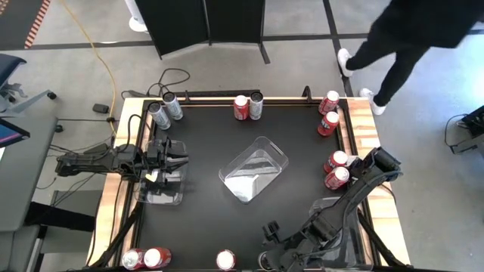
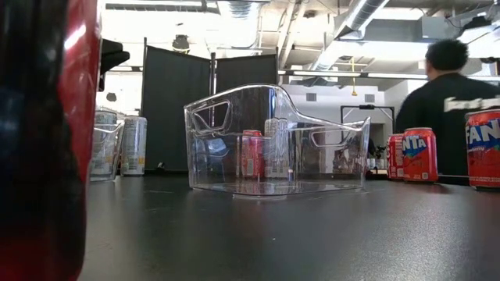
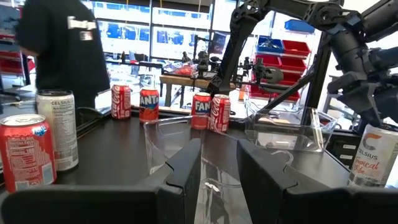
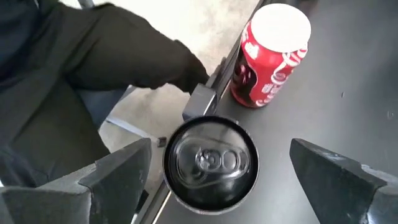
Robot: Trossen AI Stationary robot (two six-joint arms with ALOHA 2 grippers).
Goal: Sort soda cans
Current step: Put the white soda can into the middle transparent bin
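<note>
Your right gripper hangs with fingers spread wide and empty, a dark-topped can centred between them, near the worktop edge. Lower straight, then close evenly; avoid nudging the red can just beyond.

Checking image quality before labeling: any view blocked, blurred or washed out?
Low view: a red can right at the lens is a blurred mass covering the left edge, and ceiling lights blow out behind the clear tray. Right wrist view: dark-topped can between the open right gripper fingers is sharp; the red can top is washed out white. High view: evenly lit.
</note>
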